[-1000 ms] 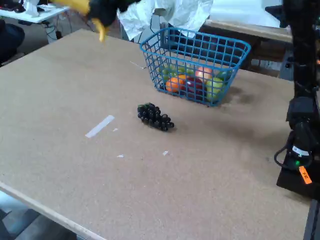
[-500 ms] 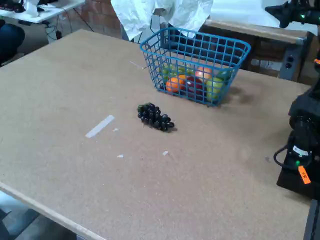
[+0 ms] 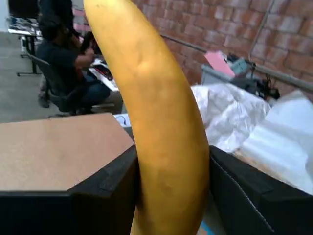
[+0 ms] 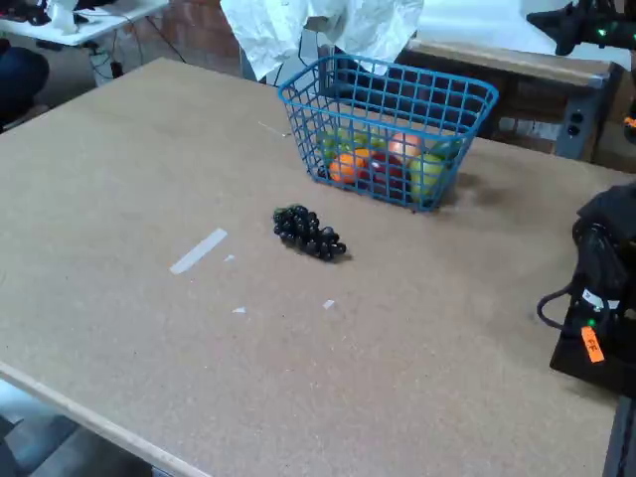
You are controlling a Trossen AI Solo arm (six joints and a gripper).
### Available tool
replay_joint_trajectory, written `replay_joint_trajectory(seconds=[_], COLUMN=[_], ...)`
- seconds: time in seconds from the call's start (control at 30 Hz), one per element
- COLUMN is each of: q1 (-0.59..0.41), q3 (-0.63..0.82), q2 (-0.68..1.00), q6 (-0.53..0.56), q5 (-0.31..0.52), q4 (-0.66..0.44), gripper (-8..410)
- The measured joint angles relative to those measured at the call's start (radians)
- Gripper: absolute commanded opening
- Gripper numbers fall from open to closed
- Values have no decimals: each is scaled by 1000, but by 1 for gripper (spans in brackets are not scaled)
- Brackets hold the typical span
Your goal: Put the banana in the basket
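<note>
In the wrist view the yellow banana (image 3: 161, 122) stands upright and fills the middle of the picture. My gripper (image 3: 171, 196) is shut on it, with one black finger (image 3: 102, 196) on its left and the other (image 3: 244, 196) on its right. The blue wire basket (image 4: 388, 99) stands at the back of the table in the fixed view, with several pieces of fruit inside. Neither the gripper nor the banana shows in the fixed view; only the arm's base (image 4: 601, 298) appears at the right edge.
A dark purple grape bunch (image 4: 309, 232) lies in front of the basket. A strip of tape (image 4: 198, 250) is stuck left of the grapes. White plastic sheeting (image 4: 318, 25) hangs behind the basket. A seated person (image 3: 63, 63) is beyond the table.
One second ago the gripper with the banana was at the top left of the fixed view; it has since left that view. The arm's base has shifted slightly.
</note>
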Motion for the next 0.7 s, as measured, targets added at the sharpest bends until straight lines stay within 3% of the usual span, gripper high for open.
replay_joint_trajectory(seconds=[0.3, 0.7], q1=[-150, -178], q3=[-150, -136], q2=[76, 327], q6=[114, 153], q5=[-144, -244], q4=[73, 142], gripper=[-1, -1])
